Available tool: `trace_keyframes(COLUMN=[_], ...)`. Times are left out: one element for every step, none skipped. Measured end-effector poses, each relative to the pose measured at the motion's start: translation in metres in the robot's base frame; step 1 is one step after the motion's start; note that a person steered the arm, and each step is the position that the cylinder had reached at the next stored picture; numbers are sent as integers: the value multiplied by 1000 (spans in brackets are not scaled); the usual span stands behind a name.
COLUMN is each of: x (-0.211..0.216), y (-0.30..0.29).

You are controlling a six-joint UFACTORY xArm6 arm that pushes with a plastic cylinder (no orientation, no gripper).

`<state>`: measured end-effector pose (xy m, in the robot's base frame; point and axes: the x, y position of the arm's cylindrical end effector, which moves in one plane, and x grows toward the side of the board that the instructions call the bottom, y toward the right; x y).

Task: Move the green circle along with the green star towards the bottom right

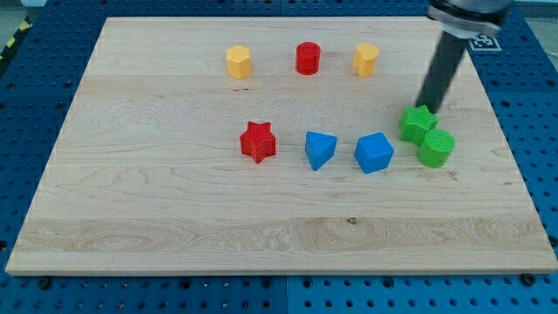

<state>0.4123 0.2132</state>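
The green star [418, 123] lies at the board's right side, touching the green circle [437, 147], which sits just below and to its right. My tip [429, 107] comes down from the view's top right and stands right at the star's upper edge, seemingly touching it. The dark rod runs up from there to the arm's head at the top right corner.
A blue cube [374, 153] lies just left of the green pair, then a blue triangular block [319, 149] and a red star [258, 141]. A yellow block [238, 62], a red cylinder [308, 58] and a second yellow block [366, 59] form a row near the top. The wooden board [174, 218] ends close to the right of the green circle.
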Motion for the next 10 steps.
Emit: trace_keyframes(x=[19, 1, -32, -29, -6, 20, 42, 55, 62, 63], y=[1, 3, 3, -27, -55, -54, -29, 8, 32, 27])
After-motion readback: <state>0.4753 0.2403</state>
